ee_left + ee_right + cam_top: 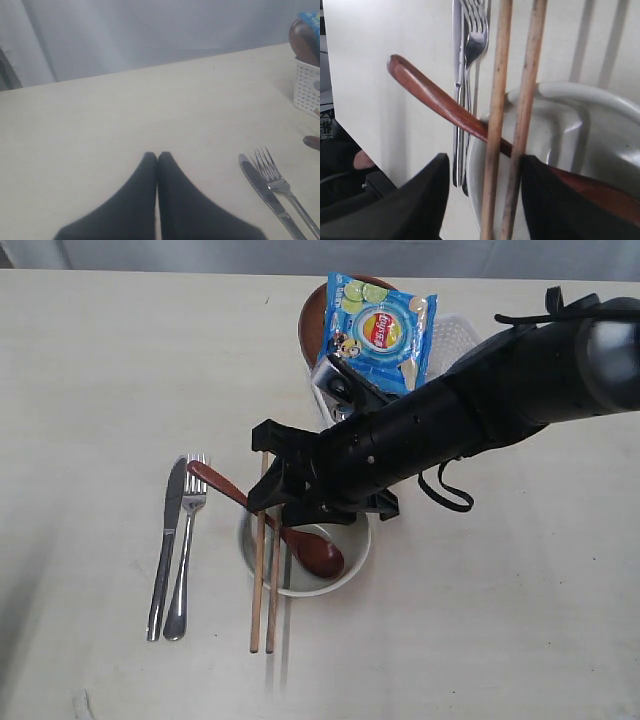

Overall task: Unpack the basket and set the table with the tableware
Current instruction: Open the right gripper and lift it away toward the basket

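Note:
My right gripper [268, 472] hangs open over the off-white bowl [352, 570], its fingers astride the wooden chopsticks [264, 585]. The chopsticks [499, 100] lie side by side across the bowl's rim [580, 95]; one is close against a finger and there is a wide gap to the other finger. The red-brown spoon [316, 550] rests in the bowl, handle out over the rim. Knife [165, 550] and fork [186, 540] lie side by side on the table [90, 390]. My left gripper [157, 155] is shut and empty, well above the bare table near the knife [262, 190].
The white basket [455, 340] stands at the back, partly behind my right arm. It holds the brown plate [312, 320] on edge, a blue chip bag [380, 335] and the steel cup [335, 390].

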